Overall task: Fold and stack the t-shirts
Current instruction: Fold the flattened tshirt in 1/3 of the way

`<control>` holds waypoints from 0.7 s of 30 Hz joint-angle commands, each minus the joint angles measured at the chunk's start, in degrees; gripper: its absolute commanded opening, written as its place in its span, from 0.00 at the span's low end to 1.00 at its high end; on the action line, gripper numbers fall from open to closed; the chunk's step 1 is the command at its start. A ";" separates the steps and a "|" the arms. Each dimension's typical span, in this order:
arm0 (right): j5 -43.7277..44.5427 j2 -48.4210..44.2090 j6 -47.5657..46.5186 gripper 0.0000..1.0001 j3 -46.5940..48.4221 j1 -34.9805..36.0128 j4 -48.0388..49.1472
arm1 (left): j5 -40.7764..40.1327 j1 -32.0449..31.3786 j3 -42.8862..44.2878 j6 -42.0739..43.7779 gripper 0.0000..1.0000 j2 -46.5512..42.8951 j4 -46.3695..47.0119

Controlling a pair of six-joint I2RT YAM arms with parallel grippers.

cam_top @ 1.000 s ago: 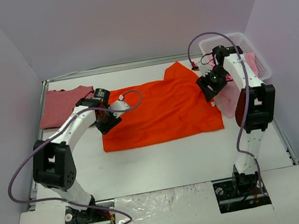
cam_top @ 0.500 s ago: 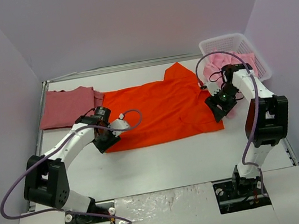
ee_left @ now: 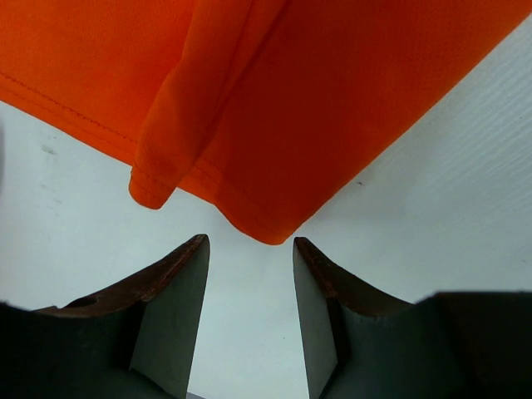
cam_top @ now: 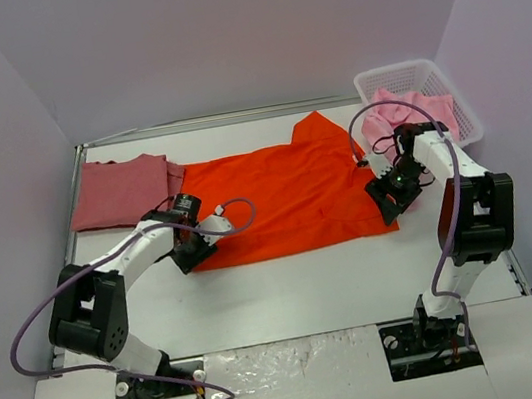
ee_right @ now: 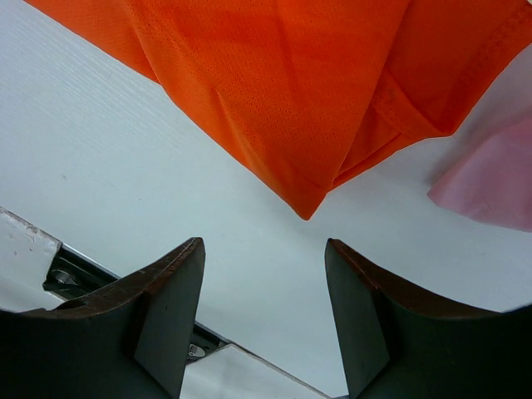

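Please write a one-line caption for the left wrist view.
Open left gripper poised before a corner of the orange-red t-shirt on the white table.

Bare table (cam_top: 301,290) ran across the lower middle of the top view, between the orange-red shirt (cam_top: 286,196) and the arm bases. At upper right the white basket (cam_top: 458,98) stood near the right gripper (cam_top: 389,202). At upper left the rose-red shirt (cam_top: 121,190) lay beyond the left gripper (cam_top: 190,254). Each gripper's parted jaws framed bare table, with a shirt corner just ahead.
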 commanded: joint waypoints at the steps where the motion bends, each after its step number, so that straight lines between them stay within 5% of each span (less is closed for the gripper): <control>1: 1.15 -2.67 0.31 0.56 -0.74 -0.54 -1.39 | 0.12 0.13 0.22 -0.65 0.44 1.83 1.02; 13: 1.33 -2.49 -0.30 0.56 -2.85 -1.42 -0.68 | 1.88 0.05 0.04 -0.03 0.33 4.91 1.02; 17: 1.77 -2.93 -0.65 0.56 -4.17 -1.51 -0.77 | 2.75 0.13 -0.13 -0.12 0.06 5.53 1.20; 21: 2.47 -3.19 -1.26 0.56 -6.18 -1.77 -0.68 | 3.55 0.05 -0.14 -0.21 0.02 5.36 1.28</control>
